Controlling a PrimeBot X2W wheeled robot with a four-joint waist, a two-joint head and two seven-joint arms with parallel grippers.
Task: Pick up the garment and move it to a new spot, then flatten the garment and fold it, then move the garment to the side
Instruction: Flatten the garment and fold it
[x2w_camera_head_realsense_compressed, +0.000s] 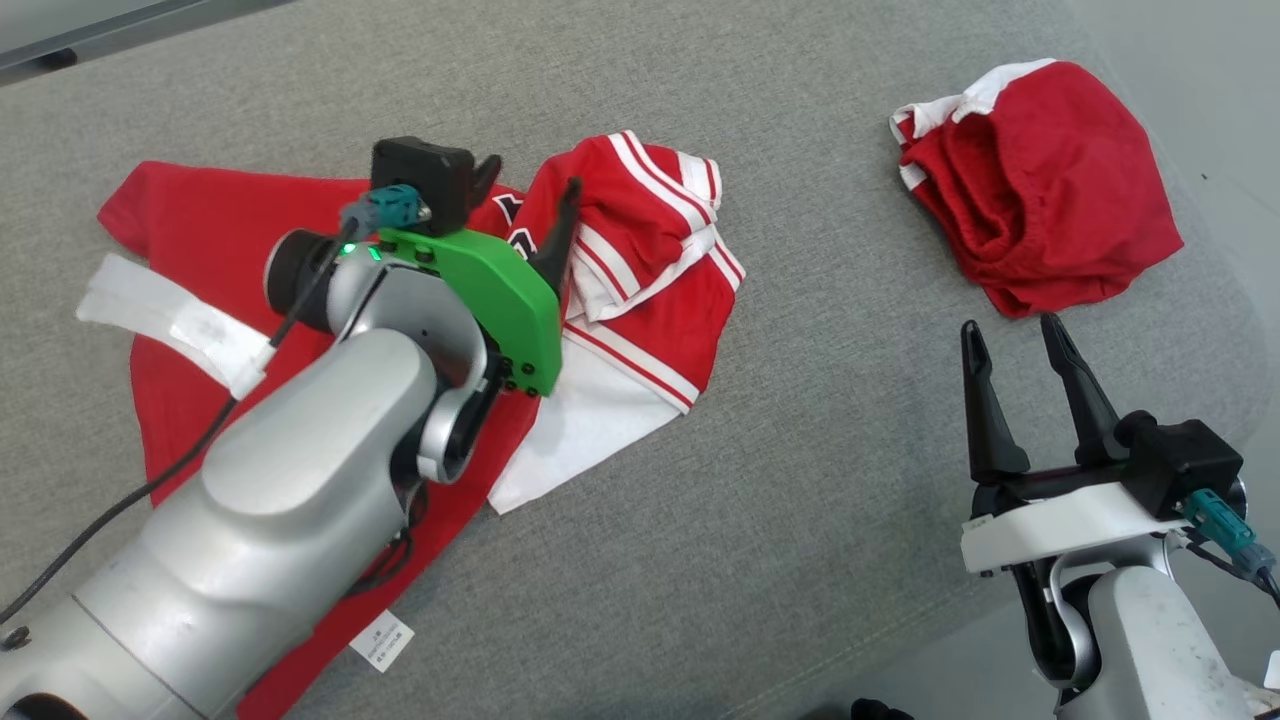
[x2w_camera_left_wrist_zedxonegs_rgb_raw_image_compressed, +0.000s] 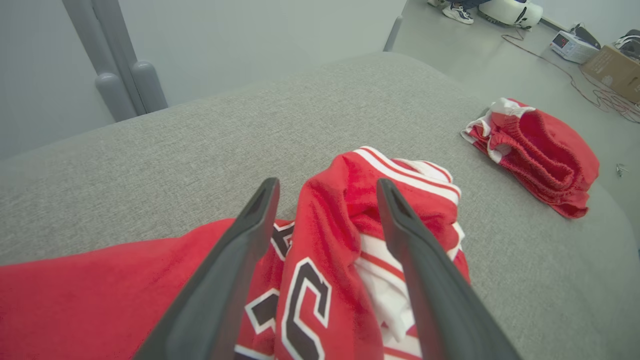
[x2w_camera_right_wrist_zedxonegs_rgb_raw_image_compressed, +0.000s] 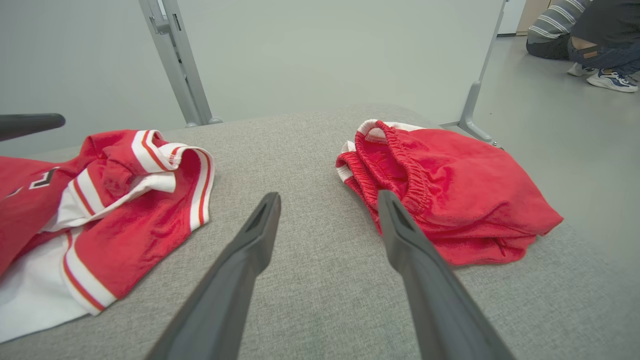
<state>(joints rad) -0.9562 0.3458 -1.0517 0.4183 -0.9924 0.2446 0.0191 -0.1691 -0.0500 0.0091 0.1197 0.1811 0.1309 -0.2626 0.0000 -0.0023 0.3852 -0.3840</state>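
Note:
The garment (x2w_camera_head_realsense_compressed: 200, 230) is a red jersey with white stripes and black-and-white lettering, spread on the grey cushioned surface (x2w_camera_head_realsense_compressed: 800, 480), its right part bunched into a heap. My left gripper (x2w_camera_head_realsense_compressed: 531, 178) hovers over that heap, open. In the left wrist view a raised fold of the garment (x2w_camera_left_wrist_zedxonegs_rgb_raw_image_compressed: 330, 280) stands between the spread fingers of the left gripper (x2w_camera_left_wrist_zedxonegs_rgb_raw_image_compressed: 327, 185), not pinched. My right gripper (x2w_camera_head_realsense_compressed: 1010, 328) is open above bare cushion at the lower right. In its own wrist view the right gripper (x2w_camera_right_wrist_zedxonegs_rgb_raw_image_compressed: 328, 196) holds nothing, with the garment (x2w_camera_right_wrist_zedxonegs_rgb_raw_image_compressed: 135, 215) to its left.
A second red piece, shorts with an elastic waistband (x2w_camera_head_realsense_compressed: 1050, 190) (x2w_camera_right_wrist_zedxonegs_rgb_raw_image_compressed: 450, 190), lies crumpled at the far right near the cushion's edge. Beyond the edge is floor with a person crouching (x2w_camera_right_wrist_zedxonegs_rgb_raw_image_compressed: 585, 30), cables and a cardboard box (x2w_camera_left_wrist_zedxonegs_rgb_raw_image_compressed: 615, 70). Metal posts (x2w_camera_right_wrist_zedxonegs_rgb_raw_image_compressed: 175, 60) stand behind.

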